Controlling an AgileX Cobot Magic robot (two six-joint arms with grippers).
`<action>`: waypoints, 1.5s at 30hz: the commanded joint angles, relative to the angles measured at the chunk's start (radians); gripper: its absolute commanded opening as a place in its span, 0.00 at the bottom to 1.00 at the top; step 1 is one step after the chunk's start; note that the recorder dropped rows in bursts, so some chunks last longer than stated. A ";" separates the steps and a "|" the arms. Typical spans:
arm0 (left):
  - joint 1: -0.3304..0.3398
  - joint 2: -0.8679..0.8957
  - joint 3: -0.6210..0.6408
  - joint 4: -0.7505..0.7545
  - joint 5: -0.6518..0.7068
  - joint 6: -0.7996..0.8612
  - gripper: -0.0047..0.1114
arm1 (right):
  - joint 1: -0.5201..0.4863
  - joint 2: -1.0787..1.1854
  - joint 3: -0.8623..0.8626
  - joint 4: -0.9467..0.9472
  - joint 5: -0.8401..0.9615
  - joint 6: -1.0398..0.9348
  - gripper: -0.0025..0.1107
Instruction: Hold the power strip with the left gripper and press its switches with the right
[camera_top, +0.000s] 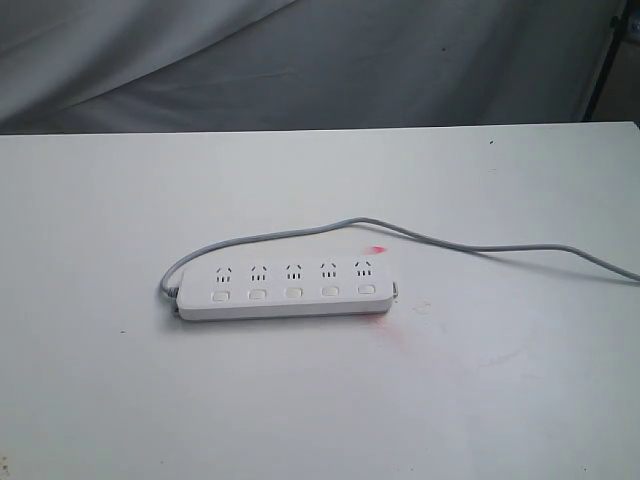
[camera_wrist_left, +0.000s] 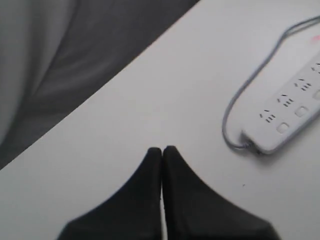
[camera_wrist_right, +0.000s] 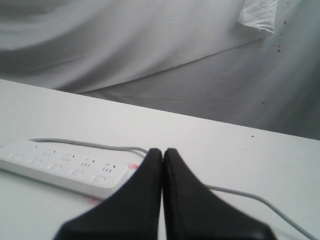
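The power strip (camera_top: 285, 283) lies on the desk (camera_top: 100, 400) — the left gripper (camera_wrist_left: 162, 150) and the right gripper (camera_wrist_right: 163, 151) each show fingers (camera_wrist_left: 140, 200) pressed together (nothing between them).

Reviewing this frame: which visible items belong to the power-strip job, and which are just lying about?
Part of the job:
- power strip with its grey cord
- its five switches
- left gripper, shut, clear of the strip
- right gripper, shut, clear of the strip

Just there:
- white table
- grey cloth backdrop
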 joint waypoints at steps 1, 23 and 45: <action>0.000 -0.181 0.128 0.111 -0.099 -0.229 0.05 | -0.007 -0.005 0.004 -0.002 -0.001 0.007 0.02; 0.002 -1.008 1.150 0.053 -0.745 -0.375 0.05 | -0.007 -0.005 0.004 -0.002 -0.001 0.007 0.02; 0.046 -1.056 1.214 0.131 -0.704 -0.423 0.05 | -0.007 -0.005 0.004 -0.002 -0.001 0.007 0.02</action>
